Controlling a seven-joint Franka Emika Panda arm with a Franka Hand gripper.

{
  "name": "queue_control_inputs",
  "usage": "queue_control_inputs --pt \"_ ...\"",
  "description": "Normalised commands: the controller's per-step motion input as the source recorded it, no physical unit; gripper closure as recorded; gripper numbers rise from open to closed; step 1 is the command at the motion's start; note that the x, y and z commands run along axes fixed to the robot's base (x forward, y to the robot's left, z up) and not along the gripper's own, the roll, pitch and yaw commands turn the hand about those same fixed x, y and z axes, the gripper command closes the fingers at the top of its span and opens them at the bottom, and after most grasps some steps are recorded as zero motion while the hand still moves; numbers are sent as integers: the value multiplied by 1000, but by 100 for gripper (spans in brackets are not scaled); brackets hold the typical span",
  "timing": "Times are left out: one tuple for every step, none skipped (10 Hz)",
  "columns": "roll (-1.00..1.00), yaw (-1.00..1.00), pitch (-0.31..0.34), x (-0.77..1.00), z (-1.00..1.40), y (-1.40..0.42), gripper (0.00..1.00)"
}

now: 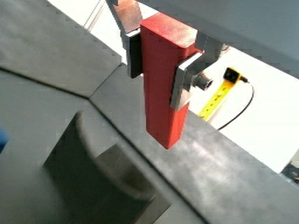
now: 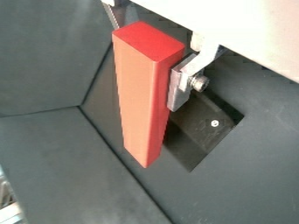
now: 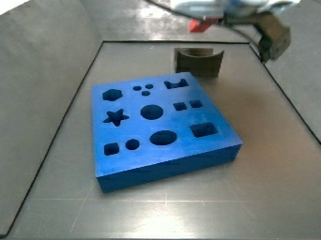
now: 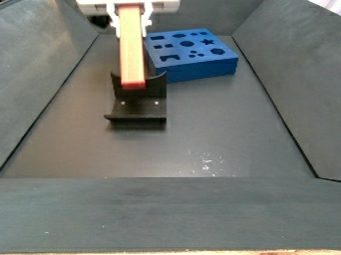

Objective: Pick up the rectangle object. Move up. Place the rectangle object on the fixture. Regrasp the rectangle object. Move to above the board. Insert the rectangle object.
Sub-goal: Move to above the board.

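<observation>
My gripper (image 1: 158,77) is shut on the rectangle object (image 1: 166,87), a red-orange bar held at a slant near its upper end between the silver fingers (image 1: 183,83). In a wrist view the bar (image 2: 142,96) hangs over the dark fixture (image 2: 205,131). In a side view the gripper (image 4: 130,10) holds the bar (image 4: 131,50) just above the fixture (image 4: 139,106); I cannot tell if they touch. The blue board (image 4: 194,52) with its cut-outs lies behind. In the other side view the board (image 3: 163,127) lies in front of the fixture (image 3: 198,61); the gripper (image 3: 232,11) is blurred there.
Grey sloping walls (image 4: 47,90) enclose the dark floor (image 4: 200,149). A yellow tape measure (image 1: 219,94) and a black cable lie beyond the wall.
</observation>
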Motion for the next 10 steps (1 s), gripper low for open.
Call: queue_control_inputs --pt "29 -58 16 -23 1000 31 100" --pt "22 -51 27 -28 1000 29 100" --pt "14 -45 34 -29 1000 25 100" --pt "8 -33 50 -35 1000 21 100" --pt "-1 -23 56 -40 1000 17 100" --pt "-10 -14 61 -44 1000 13 100" --pt "-19 -2 67 -46 1000 9 100" --pt "-25 5 70 -43 946 2 100" --pt "-26 14 78 -36 777 -4 100" --pt "-30 25 82 -22 606 -10 100"
